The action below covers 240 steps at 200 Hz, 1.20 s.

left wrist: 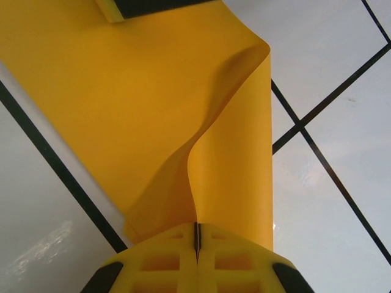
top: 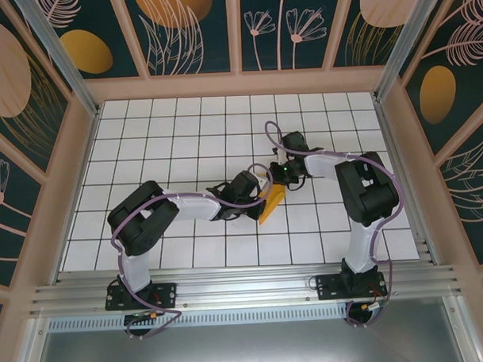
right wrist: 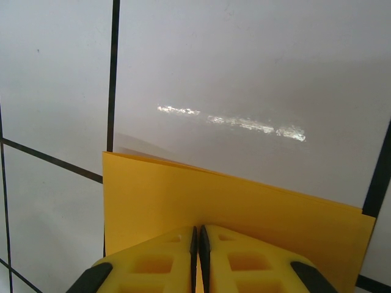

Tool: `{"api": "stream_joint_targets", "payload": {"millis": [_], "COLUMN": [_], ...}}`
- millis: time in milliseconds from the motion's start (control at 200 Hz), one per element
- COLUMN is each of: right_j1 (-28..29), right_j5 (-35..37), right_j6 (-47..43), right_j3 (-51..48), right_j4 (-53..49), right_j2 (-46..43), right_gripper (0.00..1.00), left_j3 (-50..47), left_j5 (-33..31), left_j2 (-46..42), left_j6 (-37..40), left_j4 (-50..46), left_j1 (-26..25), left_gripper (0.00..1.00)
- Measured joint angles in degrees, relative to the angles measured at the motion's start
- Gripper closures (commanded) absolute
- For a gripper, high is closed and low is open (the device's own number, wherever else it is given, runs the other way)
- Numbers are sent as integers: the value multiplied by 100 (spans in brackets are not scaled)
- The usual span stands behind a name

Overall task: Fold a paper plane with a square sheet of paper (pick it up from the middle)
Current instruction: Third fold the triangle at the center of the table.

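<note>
Folding underway: square sheet of paper (top: pixel 272 202) already doubled over, one layer bowed, held at tabletop (top: pixel 184 135) centre. Left hand (left wrist: pixel 197 235) clamped on it, right hand part open at it. Dart shape judged not yet formed; nose & wing folds left.

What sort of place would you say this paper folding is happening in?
Probably a purpose-built robot test booth: a white gridded table, wall panels with a dark floral print enclosing it, and a metal rail along the near edge.
</note>
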Motion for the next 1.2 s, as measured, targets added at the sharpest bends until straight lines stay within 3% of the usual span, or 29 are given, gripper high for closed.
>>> {"api": "stream_joint_targets", "payload": {"millis": [1201], "right_j1": [4], "right_j5": [20], "right_j6": [39], "right_j3": [-2], "right_j4": [7], "right_j2": [-2], "right_gripper": [84], "left_j3": [-68], "left_j5": [-37], "left_j2": [66], "left_j6": [-81], "left_j4": [271], "left_j1": [0], "left_gripper": [97]}}
